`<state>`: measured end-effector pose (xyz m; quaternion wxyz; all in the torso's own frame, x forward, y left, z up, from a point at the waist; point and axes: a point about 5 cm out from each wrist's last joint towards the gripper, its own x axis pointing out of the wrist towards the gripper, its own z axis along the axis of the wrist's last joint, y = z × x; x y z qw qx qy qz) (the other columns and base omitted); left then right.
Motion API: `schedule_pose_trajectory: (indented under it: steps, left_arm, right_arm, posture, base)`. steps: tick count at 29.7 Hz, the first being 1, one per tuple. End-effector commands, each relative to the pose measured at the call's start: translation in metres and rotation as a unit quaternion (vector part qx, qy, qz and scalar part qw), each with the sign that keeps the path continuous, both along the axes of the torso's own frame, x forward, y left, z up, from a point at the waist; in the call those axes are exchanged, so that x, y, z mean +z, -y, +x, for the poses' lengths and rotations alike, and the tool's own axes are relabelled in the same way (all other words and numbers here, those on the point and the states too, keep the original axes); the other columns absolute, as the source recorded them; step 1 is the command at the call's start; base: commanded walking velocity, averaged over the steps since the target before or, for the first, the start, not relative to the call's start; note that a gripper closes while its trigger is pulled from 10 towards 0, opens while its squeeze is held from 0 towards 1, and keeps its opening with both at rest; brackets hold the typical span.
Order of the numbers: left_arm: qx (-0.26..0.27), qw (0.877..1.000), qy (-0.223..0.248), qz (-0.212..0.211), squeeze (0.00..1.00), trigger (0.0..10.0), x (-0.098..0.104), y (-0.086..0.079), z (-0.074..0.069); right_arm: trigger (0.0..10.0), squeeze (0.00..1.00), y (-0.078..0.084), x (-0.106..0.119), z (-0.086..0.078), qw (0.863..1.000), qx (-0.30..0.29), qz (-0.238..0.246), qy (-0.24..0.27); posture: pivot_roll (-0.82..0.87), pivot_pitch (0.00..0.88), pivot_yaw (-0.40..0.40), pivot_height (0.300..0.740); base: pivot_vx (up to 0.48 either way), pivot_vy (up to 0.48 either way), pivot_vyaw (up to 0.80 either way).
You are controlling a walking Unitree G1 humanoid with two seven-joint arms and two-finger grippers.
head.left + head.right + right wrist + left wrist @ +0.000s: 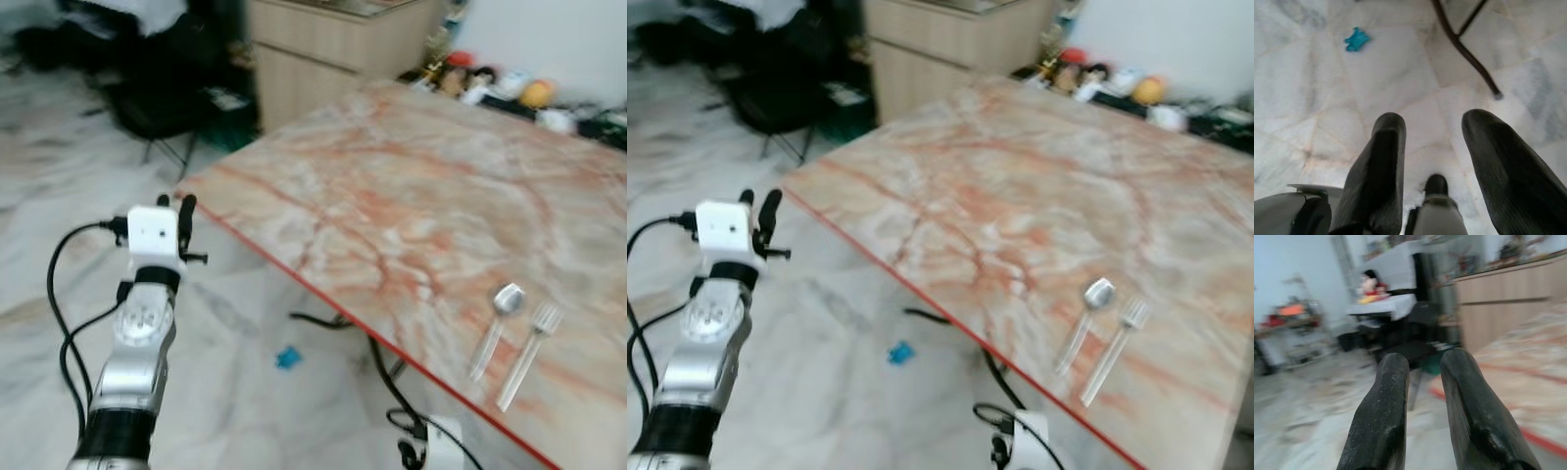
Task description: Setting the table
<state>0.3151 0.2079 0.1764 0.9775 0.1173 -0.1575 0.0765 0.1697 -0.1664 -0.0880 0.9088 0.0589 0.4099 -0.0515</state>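
Note:
A pink-veined marble table (411,196) with a red edge stretches from the centre to the right. Near its front edge a clear-handled spoon (495,328) and fork (529,352) lie side by side. My left gripper (174,203) is raised above the floor just left of the table's near corner, pointing away from me. Its black fingers (1393,396) stand a narrow gap apart with nothing between them. My right gripper (1432,122) hangs low beside the table's edge, open and empty, pointing down at the marble floor.
A wooden cabinet (333,49) stands behind the table, with a black chair (157,98) to its left. Toys (490,83) line the table's far edge. A blue scrap (287,357) lies and a black table leg stands on the floor under the table's edge.

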Motion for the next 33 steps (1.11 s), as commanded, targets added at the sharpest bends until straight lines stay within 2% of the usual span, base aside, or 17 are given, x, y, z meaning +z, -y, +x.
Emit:
schedule_pose_trajectory:
  steps: [1, 4, 5, 6, 7, 9, 11, 14, 15, 16, 19, 22, 23, 25, 27, 33]
  left_arm:
    - [0.025, 1.000, -0.004, 0.006, 0.00, 10.0, -0.002, -0.007, -0.001]
    - [0.053, 0.998, -0.020, 0.017, 0.00, 10.0, -0.008, -0.019, -0.003]
    - [0.084, 0.996, -0.031, 0.021, 0.00, 10.0, -0.013, -0.030, -0.006]
    - [0.084, 0.996, -0.031, 0.021, 0.00, 10.0, -0.013, -0.030, -0.006]
    - [0.129, 0.991, -0.041, 0.013, 0.00, 10.0, -0.020, -0.045, -0.011]
    - [0.165, 0.985, -0.053, 0.013, 0.00, 10.0, -0.026, -0.058, -0.015]
    - [0.219, 0.972, -0.088, 0.016, 0.00, 10.0, -0.045, -0.078, -0.025]
    - [0.245, 0.961, -0.130, 0.017, 0.00, 10.0, -0.064, -0.088, -0.032]
    - [0.245, 0.961, -0.130, 0.017, 0.00, 10.0, -0.064, -0.088, -0.032]
    - [0.265, 0.951, -0.157, 0.016, 0.00, 10.0, -0.077, -0.094, -0.038]
    - [0.283, 0.936, -0.211, 0.005, 0.00, 10.0, -0.100, -0.100, -0.047]
    - [0.249, 0.926, -0.283, -0.011, 0.00, 10.0, -0.128, -0.096, -0.052]
    - [0.198, 0.921, -0.336, -0.026, 0.00, 10.0, -0.146, -0.087, -0.053]
    - [0.169, 0.916, -0.363, -0.033, 0.00, 10.0, -0.158, -0.080, -0.056]
    - [0.113, 0.906, -0.406, -0.044, 0.00, 10.0, -0.175, -0.067, -0.061]
    - [0.022, 0.878, -0.476, -0.054, 0.00, 10.0, -0.203, -0.039, -0.073]
  right_arm:
    - [10.0, 0.00, 0.003, -0.003, -0.007, 1.000, -0.004, -0.003, -0.011]
    - [10.0, 0.00, 0.003, -0.004, -0.008, 1.000, -0.007, -0.001, -0.014]
    - [10.0, 0.00, 0.003, -0.004, -0.009, 1.000, -0.010, 0.000, -0.015]
    - [10.0, 0.00, 0.003, -0.004, -0.009, 1.000, -0.010, 0.000, -0.015]
    - [10.0, 0.00, 0.003, -0.004, -0.009, 1.000, -0.010, -0.001, -0.016]
    - [10.0, 0.00, 0.003, -0.004, -0.010, 1.000, -0.010, -0.001, -0.017]
    - [10.0, 0.00, 0.003, -0.005, -0.011, 1.000, -0.009, -0.001, -0.019]
    - [10.0, 0.00, 0.002, -0.005, -0.011, 1.000, -0.008, -0.001, -0.020]
    - [10.0, 0.00, 0.002, -0.005, -0.011, 1.000, -0.008, -0.001, -0.020]
    - [10.0, 0.00, 0.002, -0.005, -0.011, 1.000, -0.008, 0.000, -0.020]
    - [10.0, 0.00, 0.002, -0.005, -0.011, 1.000, -0.008, 0.000, -0.020]
    - [10.0, 0.00, 0.002, -0.005, -0.011, 1.000, -0.007, 0.000, -0.022]
    - [10.0, 0.00, 0.002, -0.005, -0.011, 1.000, -0.007, 0.000, -0.023]
    - [10.0, 0.00, 0.002, -0.005, -0.011, 1.000, -0.008, -0.001, -0.023]
    - [10.0, 0.00, 0.002, -0.005, -0.011, 1.000, -0.009, -0.001, -0.024]
    - [10.0, 0.00, 0.003, -0.005, -0.011, 1.000, -0.011, -0.001, -0.025]
  posture:
    - [0.14, 0.000, -0.033, 0.740]
    - [0.14, 0.000, -0.030, 0.740]
    - [0.14, 0.000, -0.030, 0.740]
    - [0.14, 0.000, -0.030, 0.740]
    - [0.14, 0.000, -0.029, 0.740]
    - [0.14, 0.000, -0.030, 0.740]
    - [0.14, 0.000, -0.031, 0.740]
    - [0.14, 0.000, -0.031, 0.740]
    - [0.14, 0.000, -0.031, 0.740]
    - [0.14, 0.000, -0.031, 0.740]
    - [0.14, 0.000, -0.031, 0.740]
    - [0.14, 0.000, -0.034, 0.740]
    - [0.14, 0.000, -0.034, 0.740]
    - [0.14, 0.000, -0.033, 0.740]
    - [0.14, 0.000, -0.033, 0.740]
    - [0.14, 0.000, -0.036, 0.740]
  base:
    - [0.000, 0.000, 0.00]
    - [0.000, 0.000, 0.00]
    - [0.000, 0.000, 0.00]
    - [0.000, 0.000, 0.00]
    - [0.000, 0.000, 0.00]
    - [0.000, 0.000, 0.00]
    - [0.000, 0.000, 0.00]
    - [0.000, 0.000, 0.00]
    - [0.000, 0.000, 0.00]
    - [0.000, 0.000, 0.00]
    - [0.000, 0.000, 0.00]
    - [0.000, 0.000, 0.00]
    - [0.000, 0.000, 0.00]
    - [0.000, 0.000, 0.00]
    - [0.000, 0.000, 0.00]
    - [0.000, 0.000, 0.00]
